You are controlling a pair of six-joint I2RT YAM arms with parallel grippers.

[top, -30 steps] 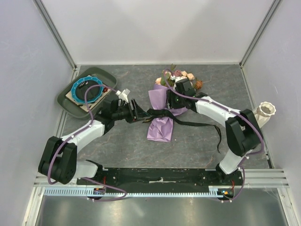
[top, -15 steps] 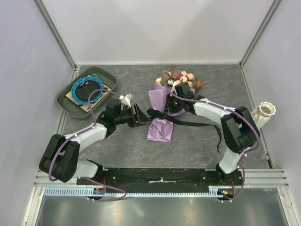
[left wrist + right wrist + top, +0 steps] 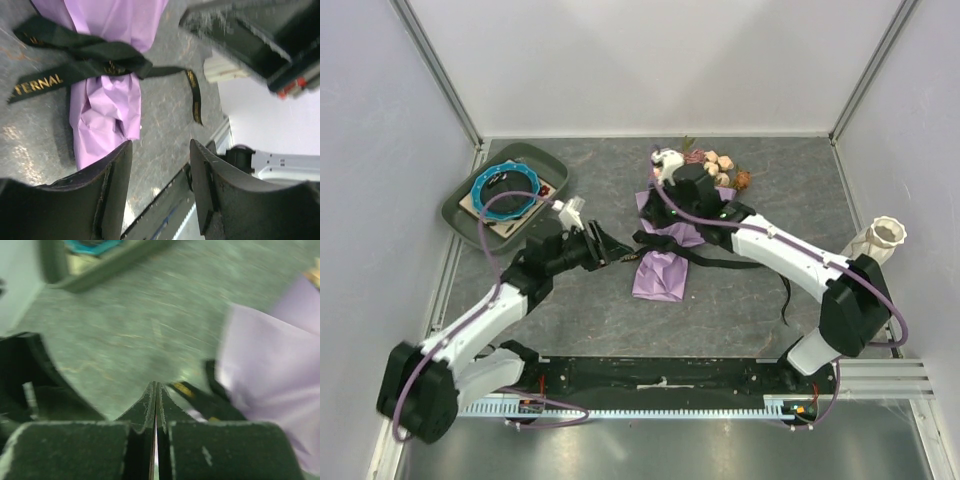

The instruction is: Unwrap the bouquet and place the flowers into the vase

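Top external: the bouquet (image 3: 660, 270) lies mid-table, lilac paper on and black ribbon (image 3: 740, 263) knotted round it. The flowers (image 3: 715, 165) poke out the far end. The vase (image 3: 885, 238) stands empty, well apart at the right.

Left wrist: my left gripper (image 3: 160, 150) hangs released over the cone's tail.

Right wrist: my right gripper (image 3: 154, 390) is clenched flat, nothing visibly pinched.

I judge unwrapping barely begun.
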